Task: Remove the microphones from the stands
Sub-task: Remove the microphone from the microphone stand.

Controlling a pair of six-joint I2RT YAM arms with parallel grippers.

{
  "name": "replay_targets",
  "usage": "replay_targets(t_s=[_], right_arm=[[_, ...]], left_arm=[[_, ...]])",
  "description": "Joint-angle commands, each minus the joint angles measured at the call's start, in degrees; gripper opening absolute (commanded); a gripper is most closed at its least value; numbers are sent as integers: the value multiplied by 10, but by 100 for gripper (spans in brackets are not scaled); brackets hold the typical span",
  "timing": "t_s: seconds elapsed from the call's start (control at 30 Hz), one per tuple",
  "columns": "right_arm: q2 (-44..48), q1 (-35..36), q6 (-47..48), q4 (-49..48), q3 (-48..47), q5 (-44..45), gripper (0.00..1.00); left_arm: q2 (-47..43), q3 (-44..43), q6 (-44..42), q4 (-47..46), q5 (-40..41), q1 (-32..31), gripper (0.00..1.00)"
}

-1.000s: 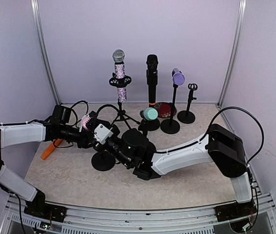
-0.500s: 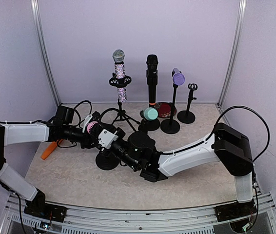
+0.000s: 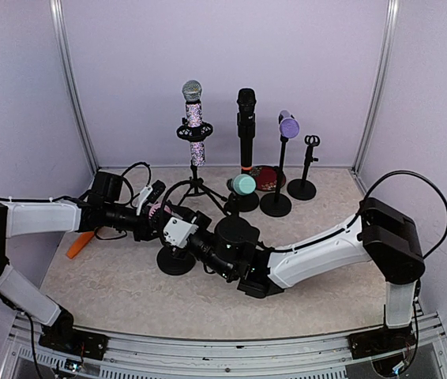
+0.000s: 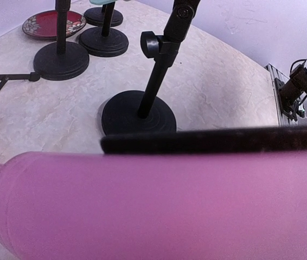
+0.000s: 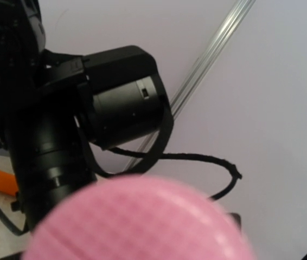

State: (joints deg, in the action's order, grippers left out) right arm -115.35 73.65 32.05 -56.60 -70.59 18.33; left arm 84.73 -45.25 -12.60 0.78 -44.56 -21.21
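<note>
The pink microphone [image 3: 158, 208] lies level and off the stand, with my left gripper [image 3: 151, 212] shut on its body. In the left wrist view that body [image 4: 153, 211] fills the lower half under one black finger [image 4: 213, 139]. The stand [image 3: 176, 261], a black pole on a round base [image 4: 138, 112], rises behind it with its clip running out of the top of the frame. My right gripper [image 3: 174, 237] sits at the stand's top and grips it there. The microphone's pink head [image 5: 137, 222] hides the right fingers in the right wrist view.
At the back stand a glitter microphone on a tripod [image 3: 194, 118], a tall black one [image 3: 246, 126], a purple one [image 3: 288, 126], a teal one [image 3: 243, 185] and an empty stand [image 3: 310, 162]. A red plate [image 3: 267, 177] lies behind; an orange object [image 3: 77, 245] lies at the left.
Both arms have shifted to the right. The pink microphone went with the left gripper and the stand's base slid a little right with the right gripper.
</note>
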Motion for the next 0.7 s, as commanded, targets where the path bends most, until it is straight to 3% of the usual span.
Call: replay_targets(t_s=[0.0,0.37,0.67], right_arm=[[87,69,-3,-123,-8,-77,0],[125,91,-5,-113,9,-74,0],[151,106,-2,-107,25,-69,0]], left_arm=[[26,10,45,4,146,26,0],[29,-3,34,25,107,9,0],[39,-4,24,24,137,-3,0]])
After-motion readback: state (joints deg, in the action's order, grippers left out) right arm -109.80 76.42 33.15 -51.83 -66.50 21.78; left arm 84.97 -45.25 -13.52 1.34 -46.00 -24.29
